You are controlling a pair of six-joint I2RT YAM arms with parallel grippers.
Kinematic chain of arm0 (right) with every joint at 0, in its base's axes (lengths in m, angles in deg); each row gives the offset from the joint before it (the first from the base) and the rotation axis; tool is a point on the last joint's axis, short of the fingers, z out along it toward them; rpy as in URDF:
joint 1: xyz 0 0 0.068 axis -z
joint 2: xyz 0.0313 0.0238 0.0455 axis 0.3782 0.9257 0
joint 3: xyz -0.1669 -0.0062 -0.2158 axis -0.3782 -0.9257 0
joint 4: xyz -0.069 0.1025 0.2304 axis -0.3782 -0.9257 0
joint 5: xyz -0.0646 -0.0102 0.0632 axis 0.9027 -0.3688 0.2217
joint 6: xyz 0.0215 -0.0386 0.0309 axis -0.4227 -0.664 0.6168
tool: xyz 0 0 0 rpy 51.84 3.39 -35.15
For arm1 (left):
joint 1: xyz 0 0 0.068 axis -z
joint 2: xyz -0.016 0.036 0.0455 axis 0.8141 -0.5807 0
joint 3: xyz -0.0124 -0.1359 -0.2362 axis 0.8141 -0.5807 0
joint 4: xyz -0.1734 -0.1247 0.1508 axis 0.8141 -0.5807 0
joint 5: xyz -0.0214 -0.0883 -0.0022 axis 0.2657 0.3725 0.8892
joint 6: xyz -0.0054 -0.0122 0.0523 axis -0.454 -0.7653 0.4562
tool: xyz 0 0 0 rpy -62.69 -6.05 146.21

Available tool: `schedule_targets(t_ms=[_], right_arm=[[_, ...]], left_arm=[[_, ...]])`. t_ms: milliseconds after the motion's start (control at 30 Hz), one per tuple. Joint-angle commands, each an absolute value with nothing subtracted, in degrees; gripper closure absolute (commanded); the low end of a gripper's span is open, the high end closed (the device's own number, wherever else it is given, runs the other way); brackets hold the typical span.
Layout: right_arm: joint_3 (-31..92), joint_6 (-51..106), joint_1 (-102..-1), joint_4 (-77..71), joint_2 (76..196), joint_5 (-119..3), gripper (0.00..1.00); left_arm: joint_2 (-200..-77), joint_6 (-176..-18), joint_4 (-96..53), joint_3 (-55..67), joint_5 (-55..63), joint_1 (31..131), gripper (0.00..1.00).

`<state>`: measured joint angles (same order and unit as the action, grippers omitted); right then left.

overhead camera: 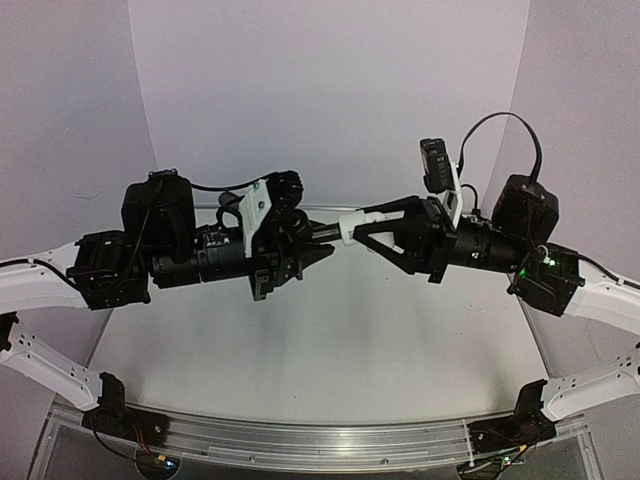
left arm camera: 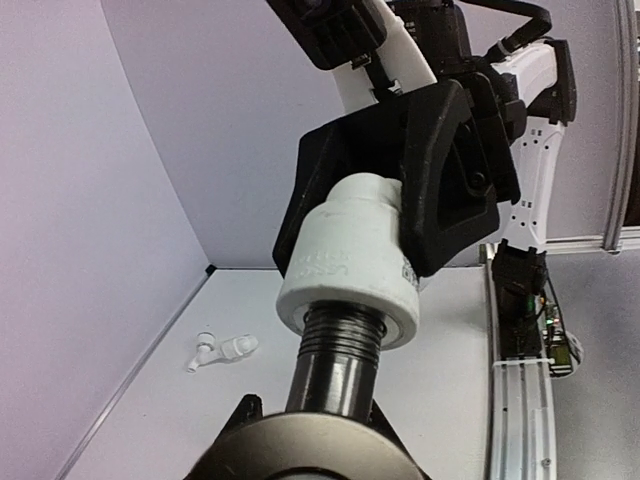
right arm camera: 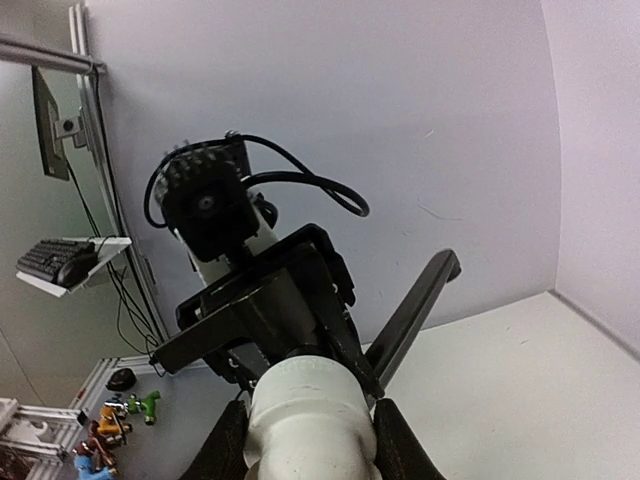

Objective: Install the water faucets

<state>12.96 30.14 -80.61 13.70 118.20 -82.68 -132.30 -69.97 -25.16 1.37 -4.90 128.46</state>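
Part-assembled: white cylindrical plastic fitting (left arm camera: 350, 255), clamped in right fingers (left arm camera: 445, 180), sits part-threaded on slim dark grey faucet (left arm camera: 338, 338) gripped by left fingers (overhead camera: 308, 256); tightening apparently remains.

Left fingers (overhead camera: 303, 256), right fingers (overhead camera: 386, 248) clamped, tips facing

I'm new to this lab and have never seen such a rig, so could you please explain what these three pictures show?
These are two robot arms bolted to a table. One picture looks down from above and behind them; the other two come from a camera on each wrist. The left gripper is shut on a dark faucet. The right gripper is shut on a white fitting sitting on the faucet's threaded end, in mid-air. Another small white fitting lies on the table.
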Motion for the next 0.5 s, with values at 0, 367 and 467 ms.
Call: schedule_targets(t_ms=[0, 367, 467], right_arm=[[14.71, 42.29, -81.56, 12.52, 121.52, -79.09, 1.00], [18.27, 40.13, -80.92, 6.91, 122.03, -79.54, 0.59], [20.23, 34.99, -80.66, 4.90, 121.63, -79.76, 0.28]], left_arm=[[-135.04, -60.15, -18.23, 1.34, -16.13, 131.97, 1.00], [-133.80, -65.62, -20.41, 1.58, -18.97, 132.99, 1.00], [-133.25, -69.41, -23.00, 2.19, -17.97, 132.96, 1.00]])
